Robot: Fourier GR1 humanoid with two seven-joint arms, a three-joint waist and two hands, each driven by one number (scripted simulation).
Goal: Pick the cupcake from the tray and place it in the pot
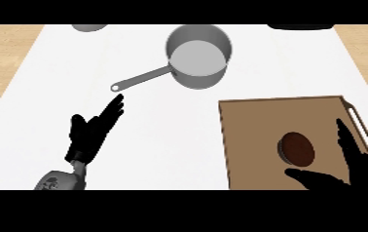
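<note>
A dark brown cupcake (296, 148) sits on the brown tray (251, 128) at the right. My right hand (343, 175) is open around it: the fingers rise along its right side and the thumb lies just below it, without visible contact. The grey pot (197, 56) stands at the upper middle of the white counter, with nothing inside and its long handle (140, 80) pointing down-left. My left hand (92, 131) rests open at the lower left, fingertips close below the handle's end.
A grey round object (89, 28) is cut off at the top left edge, and a dark object (302, 27) at the top right. The tray has a slotted brown handle (355, 116) on its right side. Wooden surface borders the white counter on both sides.
</note>
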